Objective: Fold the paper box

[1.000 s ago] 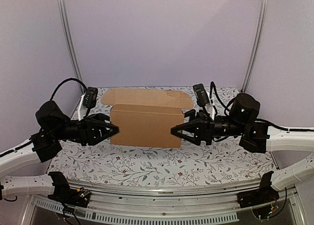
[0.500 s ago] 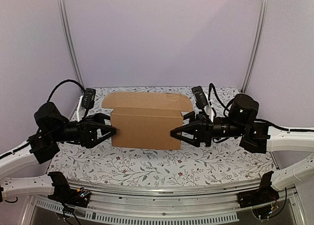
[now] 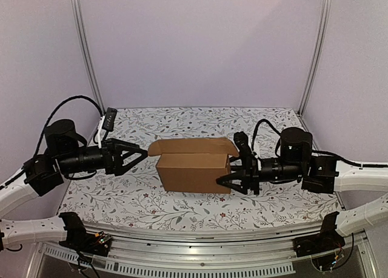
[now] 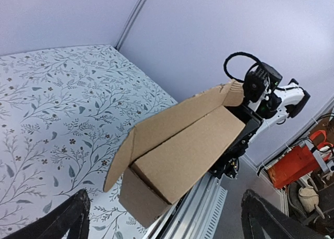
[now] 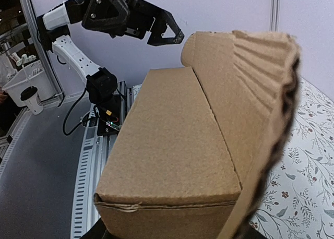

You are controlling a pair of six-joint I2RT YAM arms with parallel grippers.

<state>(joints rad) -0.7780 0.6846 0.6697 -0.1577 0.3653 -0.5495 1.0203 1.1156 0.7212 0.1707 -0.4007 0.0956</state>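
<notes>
Wide-spread, the left jaws hold nothing; over the floral surface (image 3: 182, 117), between both jaws, the paper box (image 3: 193, 172) looks clamped at one end by the right jaws. So held, it might sag or twist loose; its open lid flap (image 3: 191, 145) could snag. No writing shows anywhere.

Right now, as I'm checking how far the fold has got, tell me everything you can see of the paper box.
The paper box is plain brown corrugated cardboard, unmarked, folded into a rectangular body set lengthwise over the floral table. Its long lid flap stands open along the far edge. The right tool grips its right end; the open left tool is apart from it. Whether it rests on the table is unclear.
</notes>
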